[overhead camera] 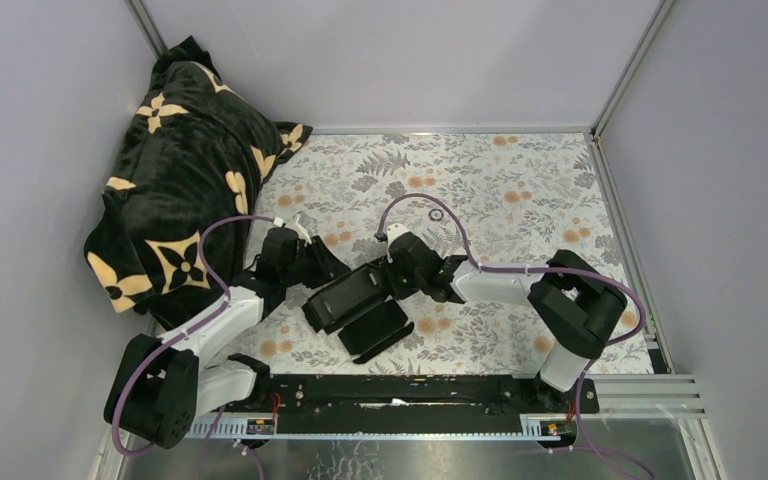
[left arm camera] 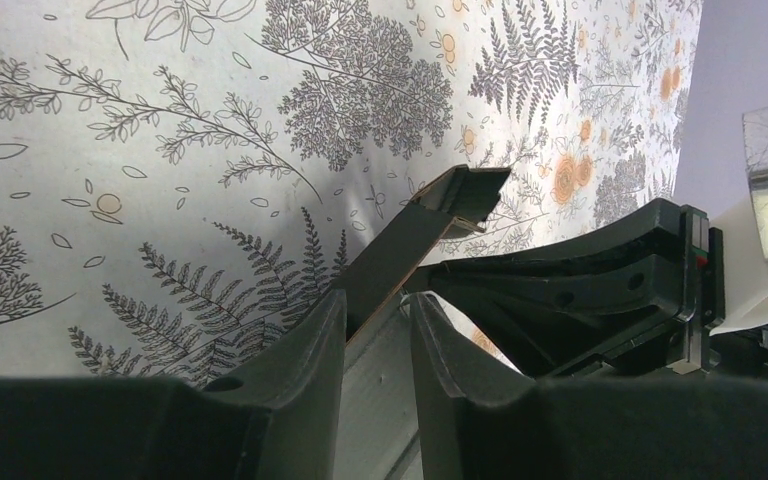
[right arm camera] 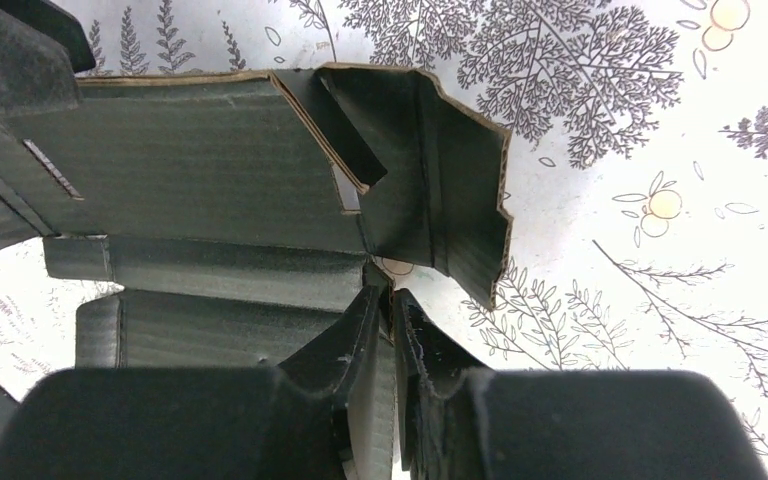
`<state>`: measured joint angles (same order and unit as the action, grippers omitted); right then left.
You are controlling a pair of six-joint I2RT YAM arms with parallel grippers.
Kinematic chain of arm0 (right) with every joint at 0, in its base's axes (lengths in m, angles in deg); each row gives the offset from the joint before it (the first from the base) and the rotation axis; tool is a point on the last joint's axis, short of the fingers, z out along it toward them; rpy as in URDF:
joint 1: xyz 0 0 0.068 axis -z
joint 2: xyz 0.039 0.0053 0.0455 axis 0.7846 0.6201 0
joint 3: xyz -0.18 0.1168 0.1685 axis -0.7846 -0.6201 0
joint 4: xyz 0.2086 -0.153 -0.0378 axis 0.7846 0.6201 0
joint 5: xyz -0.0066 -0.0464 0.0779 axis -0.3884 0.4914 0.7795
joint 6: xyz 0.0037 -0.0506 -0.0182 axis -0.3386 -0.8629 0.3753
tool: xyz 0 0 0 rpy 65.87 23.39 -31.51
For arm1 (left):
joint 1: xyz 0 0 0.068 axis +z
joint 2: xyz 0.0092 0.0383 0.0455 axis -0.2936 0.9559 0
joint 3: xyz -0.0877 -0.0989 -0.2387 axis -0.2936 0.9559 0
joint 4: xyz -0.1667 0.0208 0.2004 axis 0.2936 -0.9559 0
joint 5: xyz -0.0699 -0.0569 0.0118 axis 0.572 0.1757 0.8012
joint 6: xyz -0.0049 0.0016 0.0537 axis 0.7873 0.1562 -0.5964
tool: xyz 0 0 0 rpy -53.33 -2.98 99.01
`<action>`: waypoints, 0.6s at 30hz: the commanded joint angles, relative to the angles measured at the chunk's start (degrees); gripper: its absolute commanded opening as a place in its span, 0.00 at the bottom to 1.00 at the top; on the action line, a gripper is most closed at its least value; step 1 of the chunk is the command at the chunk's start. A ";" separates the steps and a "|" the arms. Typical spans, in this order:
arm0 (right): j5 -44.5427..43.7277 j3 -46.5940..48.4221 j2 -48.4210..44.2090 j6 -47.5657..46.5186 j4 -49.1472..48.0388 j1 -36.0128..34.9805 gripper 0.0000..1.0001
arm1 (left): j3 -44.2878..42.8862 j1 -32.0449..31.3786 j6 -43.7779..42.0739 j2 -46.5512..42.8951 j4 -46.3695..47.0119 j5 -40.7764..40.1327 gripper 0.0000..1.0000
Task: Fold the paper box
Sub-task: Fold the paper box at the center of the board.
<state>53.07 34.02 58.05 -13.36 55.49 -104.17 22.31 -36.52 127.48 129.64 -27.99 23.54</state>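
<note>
With the paper box [overhead camera: 355, 300] half-formed at the front left of the desk [overhead camera: 520, 200], the left jaws clamped on one flap and the right jaws pinched onto a wall edge, the fold was best made slowly along the crease.

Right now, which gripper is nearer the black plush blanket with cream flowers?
Left. The left gripper is beside the blanket; the right gripper lies beyond the black card box.

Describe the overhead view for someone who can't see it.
A partly folded black paper box sits on the floral table between the left gripper and right gripper. A black flowered blanket is heaped back left.
</note>
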 commanded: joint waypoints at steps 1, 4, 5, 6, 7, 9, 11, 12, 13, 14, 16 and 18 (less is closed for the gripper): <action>-4.72 2.88 -0.30 -2.74 0.66 -1.43 0.17 | -1.44 -1.17 0.79 0.00 0.40 -0.06 0.35; -6.42 3.79 0.01 -3.54 1.48 -2.50 0.17 | -1.15 -1.71 1.08 0.23 0.78 -0.23 0.35; -6.79 4.14 0.14 -3.76 1.72 -2.82 0.17 | -1.03 -1.86 1.18 0.33 1.01 -0.30 0.35; -7.31 4.51 0.27 -3.91 2.06 -3.26 0.17 | -1.01 -1.97 1.27 0.21 1.15 -0.38 0.35; -7.71 4.92 0.35 -4.19 2.37 -3.65 0.17 | -0.89 -2.04 1.36 0.22 1.27 -0.39 0.35; -8.47 5.55 0.42 -4.50 2.86 -4.59 0.17 | -0.75 -2.23 1.53 0.02 1.40 -0.43 0.35; -9.23 6.06 0.51 -4.79 3.15 -5.22 0.17 | -0.61 -2.35 1.71 -0.20 1.39 -0.46 0.35; -9.48 6.15 0.61 -4.89 3.20 -5.45 0.17 | -0.59 -2.38 1.72 -0.28 1.46 -0.48 0.35; -9.68 6.25 0.76 -4.95 3.29 -5.65 0.17 | -0.51 -2.50 1.80 -0.46 1.47 -0.48 0.35; -9.78 6.32 0.87 -4.98 3.30 -5.88 0.17 | -0.46 -2.57 1.87 -0.58 1.47 -0.50 0.35; -9.90 6.36 1.13 -4.99 3.22 -6.21 0.17 | -0.30 -2.55 1.94 -0.86 1.41 -0.57 0.35; -9.96 6.43 1.53 -4.85 3.14 -6.68 0.17 | -0.16 -2.70 2.06 -1.11 1.47 -0.62 0.35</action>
<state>45.36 38.20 58.66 -17.38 59.14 -109.74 22.31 -38.79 128.88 129.64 -27.92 23.50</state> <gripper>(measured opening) 0.174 0.356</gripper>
